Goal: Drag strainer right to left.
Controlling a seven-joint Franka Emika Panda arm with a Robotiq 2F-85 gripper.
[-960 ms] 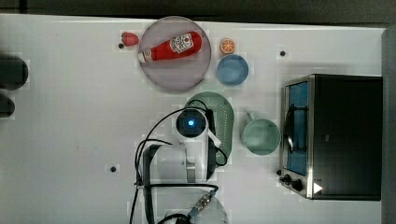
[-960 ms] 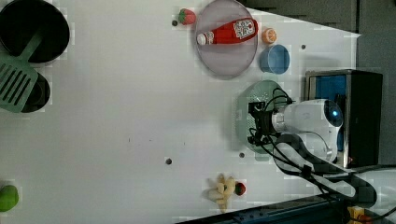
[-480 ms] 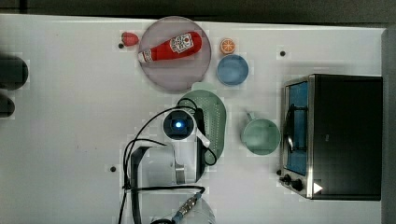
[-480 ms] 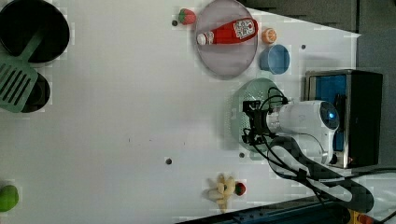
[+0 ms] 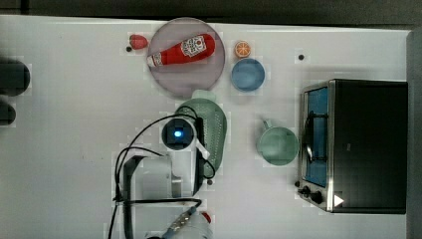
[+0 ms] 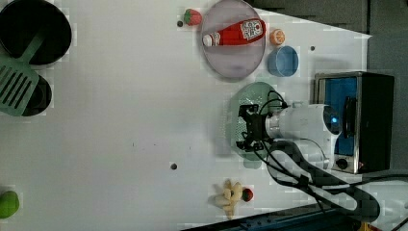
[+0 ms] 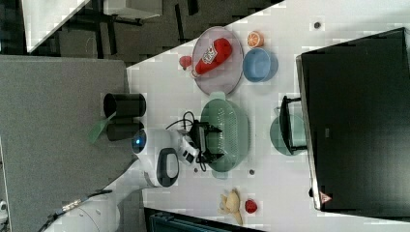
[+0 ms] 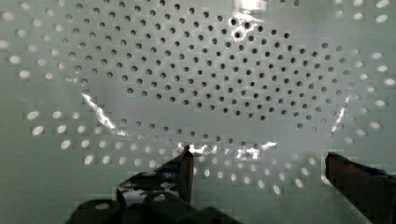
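The pale mint-green oval strainer [image 5: 217, 130] lies on the white table, just below the pink plate in the top view. It also shows in the left view [image 6: 237, 111] and the right view [image 7: 233, 129]. My gripper [image 8: 258, 156] reaches down into the strainer's bowl. Its two dark fingers [image 8: 184, 165] stand wide apart over the holed bottom [image 8: 210, 84], so it is open. From above, the arm's wrist [image 5: 178, 133] covers the strainer's left half. The black gripper [image 6: 248, 128] sits inside the strainer's rim, as the right view also shows [image 7: 205, 137].
A plate with a ketchup bottle [image 5: 185, 50] lies directly beyond the strainer, almost touching it. A blue bowl [image 5: 247, 74], an orange slice [image 5: 242, 49], a green mug [image 5: 277, 145] and a toaster oven [image 5: 354, 144] stand to the top view's right. Open white table [image 5: 74, 139] lies to the top view's left.
The strainer and my gripper have slid together toward the top view's left, away from the green mug. The mug and the plate have stayed put.
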